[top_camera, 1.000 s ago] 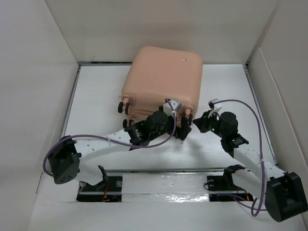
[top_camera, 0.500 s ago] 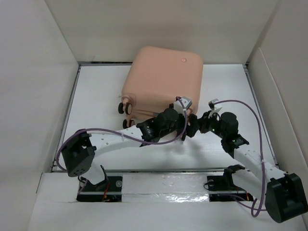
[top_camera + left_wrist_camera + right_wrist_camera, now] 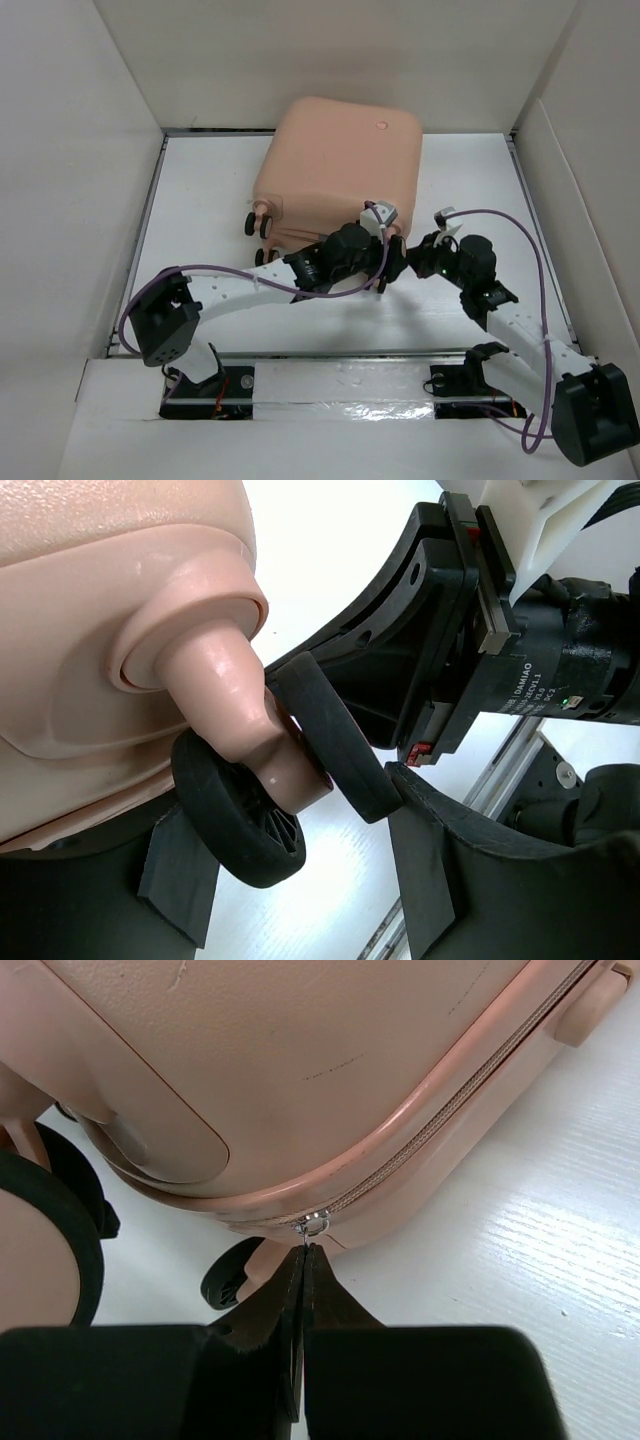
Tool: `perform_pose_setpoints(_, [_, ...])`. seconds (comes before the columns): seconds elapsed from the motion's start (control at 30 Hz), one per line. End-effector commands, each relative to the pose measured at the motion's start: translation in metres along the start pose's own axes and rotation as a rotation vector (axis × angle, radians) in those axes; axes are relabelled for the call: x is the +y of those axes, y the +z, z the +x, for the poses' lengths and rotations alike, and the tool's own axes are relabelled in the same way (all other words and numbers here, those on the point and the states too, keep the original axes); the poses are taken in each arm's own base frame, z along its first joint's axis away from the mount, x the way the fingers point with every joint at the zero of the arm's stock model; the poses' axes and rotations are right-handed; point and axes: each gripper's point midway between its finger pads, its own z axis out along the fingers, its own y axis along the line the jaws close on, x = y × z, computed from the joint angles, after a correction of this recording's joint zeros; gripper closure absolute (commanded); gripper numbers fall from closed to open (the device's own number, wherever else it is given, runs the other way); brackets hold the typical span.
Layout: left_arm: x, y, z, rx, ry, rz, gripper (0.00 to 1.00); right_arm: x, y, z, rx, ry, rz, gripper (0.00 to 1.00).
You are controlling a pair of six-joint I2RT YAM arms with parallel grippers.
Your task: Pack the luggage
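Note:
The peach-pink luggage (image 3: 340, 170) lies closed at the back middle of the white table, its wheels toward me. My left gripper (image 3: 385, 262) reaches across to the near right corner. In the left wrist view (image 3: 295, 810) its fingers sit against both sides of a black twin caster wheel (image 3: 240, 820) on a pink stem of the luggage shell (image 3: 100, 610). My right gripper (image 3: 418, 262) is beside it. In the right wrist view (image 3: 305, 1255) it is shut on the small metal zipper pull (image 3: 313, 1226) at the luggage's corner (image 3: 300, 1060). The zip looks closed.
White walls (image 3: 100, 150) box in the table on the left, back and right. Two more caster wheels (image 3: 258, 222) stick out at the luggage's near left corner. A metal rail (image 3: 330, 375) runs along the near edge. The right arm's wrist (image 3: 520, 650) is close behind the left gripper.
My left arm has swung right along the luggage's near side to the near right caster wheel. The right gripper has stayed at the corner. The luggage has not moved.

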Motion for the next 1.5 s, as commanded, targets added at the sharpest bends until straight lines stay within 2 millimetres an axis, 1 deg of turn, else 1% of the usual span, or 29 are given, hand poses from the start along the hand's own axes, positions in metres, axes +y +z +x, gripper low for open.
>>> perform_pose_setpoints(0.0, [-0.034,-0.041,-0.102,-0.304,-0.033,0.114,1.00,0.006,-0.003,-0.014,-0.051,-0.017,-0.022,1.00])
perform_pose_setpoints(0.1, [-0.017,-0.045,-0.111,-0.333,-0.051,0.074,1.00,0.004,-0.008,-0.013,-0.044,-0.014,0.007,1.00])
perform_pose_setpoints(0.17, [-0.007,-0.041,-0.106,-0.309,-0.071,0.090,1.00,0.011,-0.013,-0.017,-0.058,-0.017,-0.010,1.00])
perform_pose_setpoints(0.2, [0.006,-0.035,-0.110,-0.320,-0.106,0.084,1.00,0.015,-0.014,-0.017,-0.060,-0.020,-0.023,1.00])
perform_pose_setpoints(0.23, [0.004,-0.032,-0.101,-0.286,-0.111,0.125,1.00,0.020,-0.015,-0.017,-0.059,-0.024,-0.038,1.00])
perform_pose_setpoints(0.37, [0.003,-0.018,-0.095,-0.258,-0.126,0.156,1.00,0.067,-0.008,-0.011,-0.045,-0.011,-0.188,1.00])
perform_pose_setpoints(0.4, [0.001,-0.016,-0.097,-0.263,-0.128,0.168,1.00,0.095,-0.008,-0.003,-0.024,-0.015,-0.271,1.00])
perform_pose_setpoints(0.47, [-0.006,-0.017,-0.108,-0.281,-0.124,0.189,1.00,0.117,0.000,0.003,-0.016,0.003,-0.306,1.00])
perform_pose_setpoints(0.5, [-0.007,-0.016,-0.110,-0.279,-0.122,0.191,1.00,0.141,-0.001,0.009,0.000,-0.003,-0.364,1.00])
perform_pose_setpoints(0.63, [-0.014,-0.022,-0.137,-0.315,-0.116,0.231,1.00,0.168,0.002,0.018,0.011,0.014,-0.425,1.00])
perform_pose_setpoints(0.7, [-0.011,-0.026,-0.147,-0.338,-0.136,0.246,1.00,0.164,0.006,0.014,-0.024,0.043,-0.393,1.00])
perform_pose_setpoints(0.73, [-0.015,-0.027,-0.143,-0.325,-0.141,0.273,1.00,0.162,0.006,0.021,-0.023,0.053,-0.383,1.00])
perform_pose_setpoints(0.77, [-0.012,-0.027,-0.144,-0.326,-0.151,0.280,1.00,0.165,0.008,0.005,-0.097,0.082,-0.389,1.00])
perform_pose_setpoints(0.83, [-0.018,-0.025,-0.139,-0.307,-0.175,0.322,1.00,0.167,0.019,0.006,-0.117,0.105,-0.398,1.00])
perform_pose_setpoints(0.87, [-0.013,-0.023,-0.137,-0.290,-0.180,0.310,1.00,0.169,0.023,-0.006,-0.161,0.133,-0.397,1.00])
perform_pose_setpoints(0.9, [-0.017,-0.026,-0.140,-0.304,-0.195,0.331,1.00,0.168,0.027,-0.009,-0.178,0.143,-0.384,1.00])
perform_pose_setpoints(0.93, [-0.014,-0.026,-0.132,-0.292,-0.201,0.329,1.00,0.167,0.031,-0.007,-0.185,0.145,-0.383,1.00])
perform_pose_setpoints(0.97, [-0.012,-0.027,-0.131,-0.296,-0.202,0.315,1.00,0.168,0.029,-0.018,-0.236,0.151,-0.406,1.00])
perform_pose_setpoints(1.0, [-0.008,-0.031,-0.128,-0.284,-0.199,0.289,0.86,0.165,0.028,-0.019,-0.234,0.152,-0.404,1.00])
perform_pose_setpoints(1.07, [0.017,-0.033,-0.121,-0.275,-0.194,0.207,0.53,0.152,0.028,-0.013,-0.195,0.143,-0.337,1.00])
perform_pose_setpoints(1.1, [0.028,-0.039,-0.115,-0.254,-0.202,0.164,0.29,0.138,0.029,-0.013,-0.185,0.142,-0.288,1.00])
perform_pose_setpoints(1.13, [0.053,-0.040,-0.105,-0.248,-0.216,0.070,0.20,0.130,0.028,-0.012,-0.172,0.141,-0.261,1.00])
perform_pose_setpoints(1.17, [0.066,-0.043,-0.096,-0.240,-0.217,0.006,0.15,0.126,0.024,-0.014,-0.175,0.133,-0.252,1.00])
perform_pose_setpoints(1.2, [0.085,-0.056,-0.090,-0.239,-0.231,-0.085,0.07,0.119,0.022,-0.011,-0.173,0.130,-0.239,1.00])
perform_pose_setpoints(1.23, [0.116,-0.062,-0.072,-0.245,-0.244,-0.235,0.03,0.110,0.022,-0.014,-0.182,0.131,-0.221,1.00])
perform_pose_setpoints(1.33, [0.162,-0.105,-0.058,-0.281,-0.289,-0.434,0.01,0.107,0.022,-0.011,-0.154,0.109,-0.241,1.00])
perform_pose_setpoints(1.37, [0.174,-0.118,-0.059,-0.306,-0.306,-0.477,0.01,0.106,0.023,-0.011,-0.149,0.100,-0.251,1.00])
perform_pose_setpoints(1.4, [0.174,-0.139,-0.068,-0.358,-0.326,-0.491,0.02,0.107,0.024,-0.008,-0.137,0.095,-0.259,1.00])
perform_pose_setpoints(1.47, [0.185,-0.163,-0.072,-0.417,-0.341,-0.558,0.07,0.108,0.025,-0.009,-0.137,0.081,-0.274,1.00])
